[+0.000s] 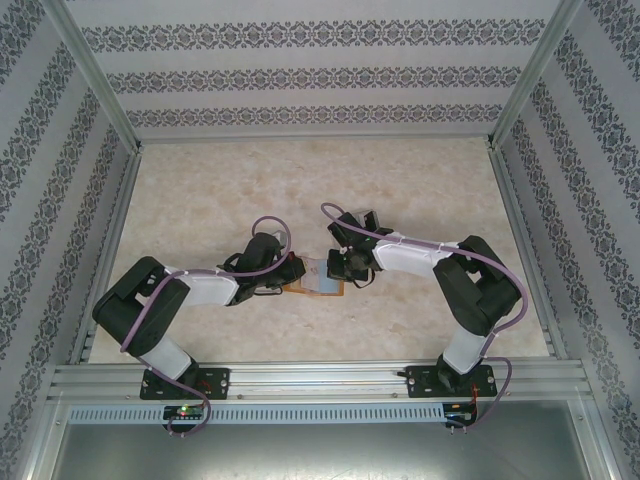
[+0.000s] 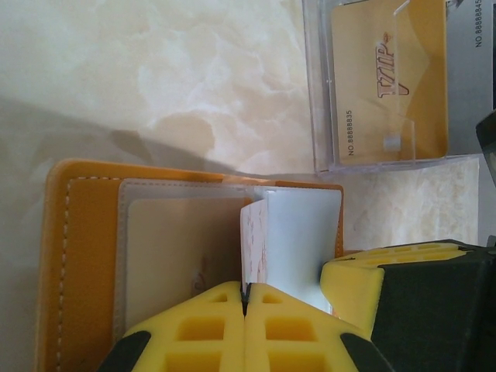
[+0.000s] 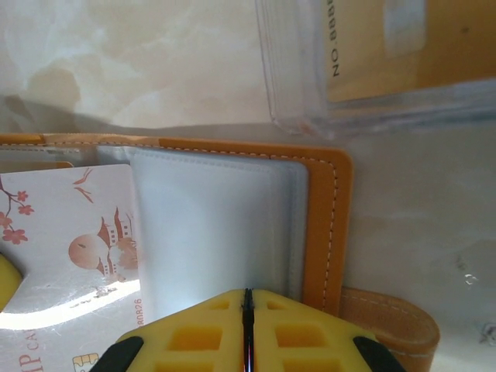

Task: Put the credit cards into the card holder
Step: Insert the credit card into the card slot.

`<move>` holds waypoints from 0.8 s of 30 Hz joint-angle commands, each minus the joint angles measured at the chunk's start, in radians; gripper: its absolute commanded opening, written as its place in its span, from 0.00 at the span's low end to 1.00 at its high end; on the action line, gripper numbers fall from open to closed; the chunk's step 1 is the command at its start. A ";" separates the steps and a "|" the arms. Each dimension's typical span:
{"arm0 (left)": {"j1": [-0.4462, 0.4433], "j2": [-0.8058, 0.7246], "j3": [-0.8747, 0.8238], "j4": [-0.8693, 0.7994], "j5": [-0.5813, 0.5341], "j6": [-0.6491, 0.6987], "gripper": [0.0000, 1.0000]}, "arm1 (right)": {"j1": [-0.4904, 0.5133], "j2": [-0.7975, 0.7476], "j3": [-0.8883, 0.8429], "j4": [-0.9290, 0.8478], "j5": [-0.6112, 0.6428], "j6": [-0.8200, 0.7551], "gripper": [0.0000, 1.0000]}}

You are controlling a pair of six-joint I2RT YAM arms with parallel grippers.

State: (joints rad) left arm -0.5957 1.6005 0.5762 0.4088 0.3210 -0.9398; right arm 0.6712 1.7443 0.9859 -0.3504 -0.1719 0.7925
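Note:
The card holder [image 1: 318, 289] lies open at the table's middle, orange-tan with grey pockets [image 2: 85, 232] [image 3: 319, 225]. My left gripper [image 1: 297, 268] [image 2: 246, 288] is shut on a white credit card with pink print [image 2: 254, 240], which stands edge-on over the pockets. In the right wrist view that card [image 3: 70, 248] shows its blossom picture beside a grey pocket leaf [image 3: 217, 232]. My right gripper [image 1: 338, 268] [image 3: 248, 293] is slightly open at that leaf's near edge. An orange-yellow credit card [image 2: 387, 77] [image 3: 387, 62] sits inside the clear plastic box.
The clear plastic box [image 2: 318, 116] [image 3: 294, 93] sits just beyond the holder's far edge. The holder's clasp tab [image 3: 387, 325] sticks out at its right. The right gripper's yellow finger [image 2: 372, 279] is close beside my left fingers. Marbled tabletop stretches all round, fenced by patterned walls.

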 commanded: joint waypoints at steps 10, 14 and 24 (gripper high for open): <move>-0.024 0.068 0.028 0.020 0.013 -0.013 0.02 | -0.012 0.035 -0.050 0.014 0.032 0.032 0.10; -0.024 0.059 0.027 0.022 -0.002 -0.020 0.00 | -0.015 0.018 -0.051 0.008 0.037 0.036 0.10; -0.030 0.035 0.017 -0.045 -0.022 0.015 0.00 | -0.025 -0.080 -0.052 -0.053 0.132 0.027 0.16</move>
State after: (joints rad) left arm -0.6086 1.6432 0.6025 0.4335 0.3275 -0.9493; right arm 0.6567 1.7077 0.9527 -0.3382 -0.1284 0.8150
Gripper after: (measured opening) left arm 0.049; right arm 0.161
